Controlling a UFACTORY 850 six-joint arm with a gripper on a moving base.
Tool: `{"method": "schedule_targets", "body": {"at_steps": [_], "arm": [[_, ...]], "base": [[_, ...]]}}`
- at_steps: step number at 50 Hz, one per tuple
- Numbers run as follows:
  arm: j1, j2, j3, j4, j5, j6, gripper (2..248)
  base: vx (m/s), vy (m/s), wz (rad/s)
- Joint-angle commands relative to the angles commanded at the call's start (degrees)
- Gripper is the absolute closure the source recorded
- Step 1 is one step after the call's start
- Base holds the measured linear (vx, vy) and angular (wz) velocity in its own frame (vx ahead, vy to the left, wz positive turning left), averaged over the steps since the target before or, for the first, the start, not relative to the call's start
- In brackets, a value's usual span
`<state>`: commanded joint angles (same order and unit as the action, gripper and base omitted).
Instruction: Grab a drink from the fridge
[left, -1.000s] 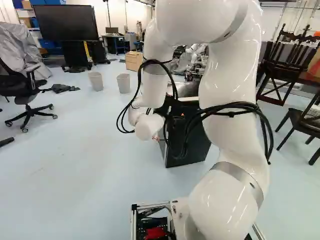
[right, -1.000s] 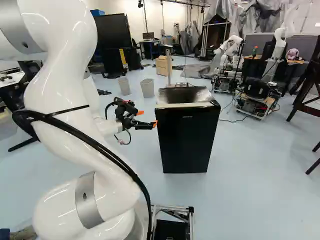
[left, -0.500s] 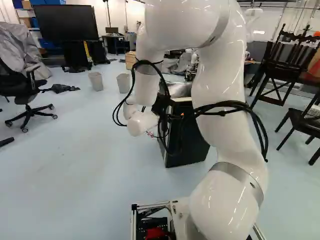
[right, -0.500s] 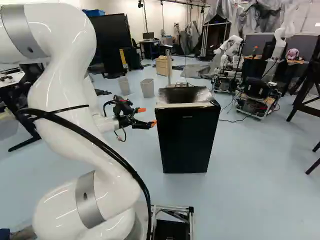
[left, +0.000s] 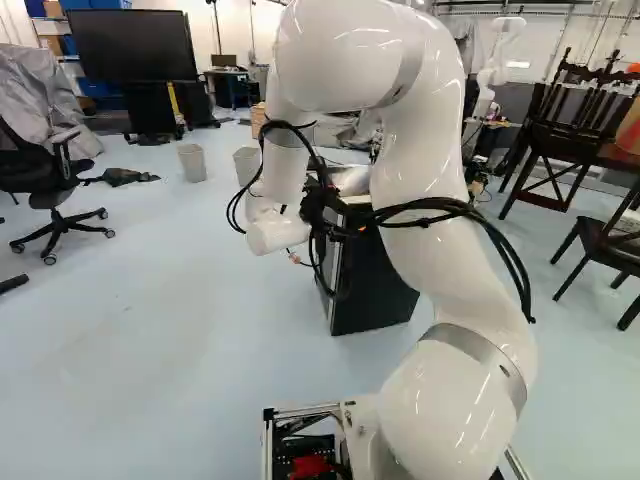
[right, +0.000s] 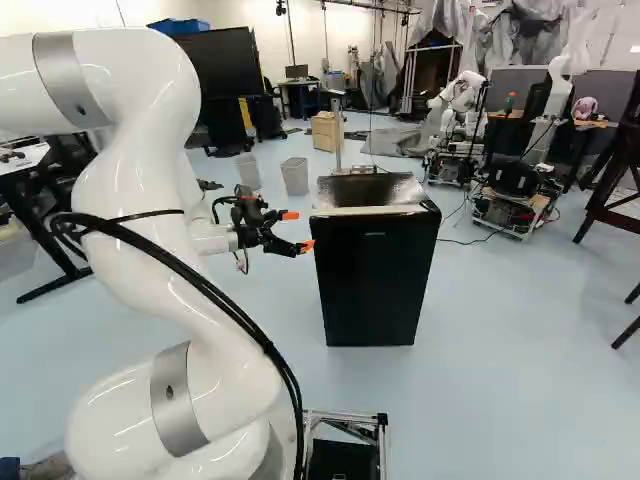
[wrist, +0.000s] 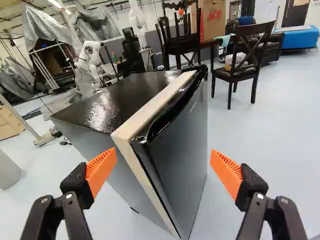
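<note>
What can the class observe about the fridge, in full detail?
The fridge is a compact, boxy, upright unit on the pale floor. Its top is glossy black, its front dark and smooth with a small mark high up. A pale strip runs between body and door, which looks shut. The open gripper points towards it; whether they touch is unclear.

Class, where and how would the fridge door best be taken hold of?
Probably by the black lip along the top of the fridge door, from the front and slightly above, hooking one of the fingers in. The lip looks scooped, offering an edge to pull; the front below is flat.
</note>
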<state>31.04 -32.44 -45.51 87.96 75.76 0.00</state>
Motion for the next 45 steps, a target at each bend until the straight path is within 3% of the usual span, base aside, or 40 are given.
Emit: {"method": "schedule_targets", "body": {"at_steps": [11, 40, 45], "arm": [[-0.7, -1.2, -2.2, 0.0, 0.0, 0.0, 3], [-2.8, -1.5, -2.7, 0.0, 0.0, 0.0, 3], [-2.8, -1.5, -2.7, 0.0, 0.0, -1.4, 3]], "base": [[0.0, 0.0, 0.0], [0.0, 0.0, 0.0], [0.0, 0.0, 0.0]]}}
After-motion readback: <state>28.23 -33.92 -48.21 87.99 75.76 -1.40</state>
